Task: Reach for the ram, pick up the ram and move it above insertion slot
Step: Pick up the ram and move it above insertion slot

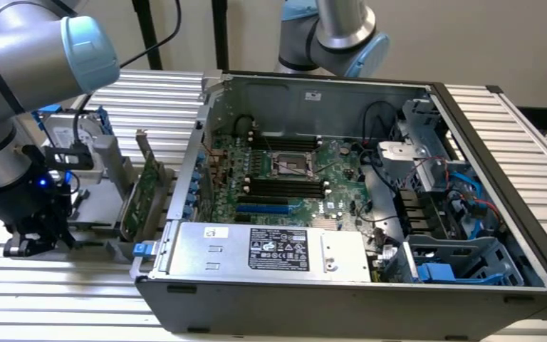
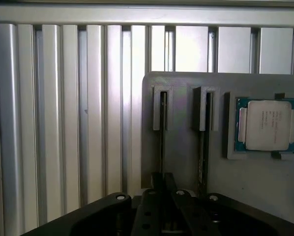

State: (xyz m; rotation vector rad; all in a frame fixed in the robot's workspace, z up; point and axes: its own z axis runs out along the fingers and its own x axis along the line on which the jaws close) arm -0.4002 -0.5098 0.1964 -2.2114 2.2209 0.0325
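Observation:
The ram [image 2: 162,132] stands on edge as a thin dark strip in a slot of the grey holder [image 2: 186,83]. My gripper [image 2: 163,183] sits right over it, its fingers closed in on the strip's near end. A second thin stick [image 2: 204,142] stands in the neighbouring slot. In the exterior view my gripper [image 1: 34,241] is low over the ribbed table at the exterior view's left, well outside the open computer case [image 1: 501,178]. The long black insertion slots [image 1: 283,187] lie on the motherboard inside the case.
A processor chip [image 2: 268,124] lies in a recess of the holder beside the sticks. A broad green expansion card [image 1: 142,206] stands upright between my gripper and the case wall. A power supply [image 1: 273,248] fills the case's front, cables and drive bays its right side.

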